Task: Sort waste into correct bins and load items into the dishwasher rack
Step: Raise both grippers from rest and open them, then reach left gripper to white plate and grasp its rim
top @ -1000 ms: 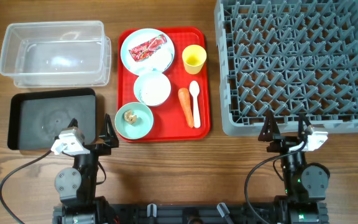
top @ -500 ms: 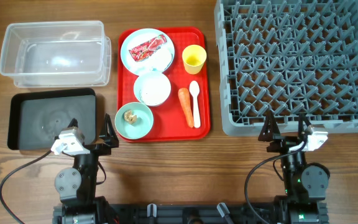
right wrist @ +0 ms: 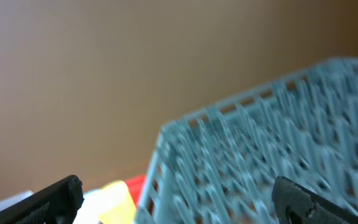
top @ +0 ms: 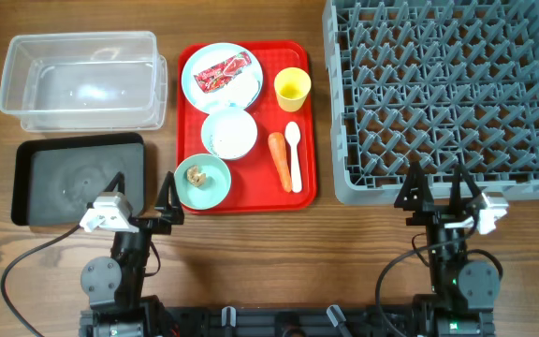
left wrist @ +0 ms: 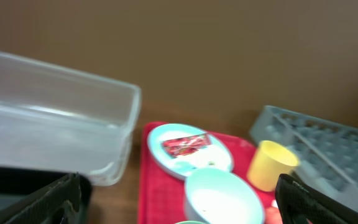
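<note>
Desk [top: 251, 253]: brown wood; everything stands on it.
Clear tub [top: 80, 37]: far left at the back, nothing in it that shows.
Black tray [top: 64, 183]: just in front of the tub, near the desk's front edge, bare.
Left pincer [top: 140, 183]: wide open and holding nothing; it hangs over the black tray's right front corner. In the left wrist view its two dark fingertips [left wrist: 61, 199] sit at the bottom corners, far apart.
Red tray [top: 260, 192]: between the bins and the rack, carrying the dishes and waste.
Front bowl [top: 213, 190]: pale blue-green, at the tray's front left corner, with a brownish lump [top: 195, 174] inside.
Plate [top: 191, 75]: pale blue, at the tray's back left.
Wrapper [top: 223, 71]: red and white, lying on the plate.
Tissue [top: 248, 89]: white, crumpled, at the plate's right front edge.
Middle bowl [top: 210, 124]: between the plate and the front bowl; whitish inside, single rice grains too small to make out.
Carrot [top: 278, 157]: flat on the tray, right of the bowls, lengthwise front to back.
Cup [top: 291, 89]: yellow, upright, at the tray's back right.
Spoon [top: 294, 154]: white, just beside the carrot on its right, bowl end toward the cup.
Rack [top: 372, 192]: large grey peg crate on the right, nothing loaded.
Right pincer [top: 436, 178]: wide open, empty, at the rack's front wall; the right wrist view is blurred but shows the fingertips [right wrist: 55, 193] far apart.
</note>
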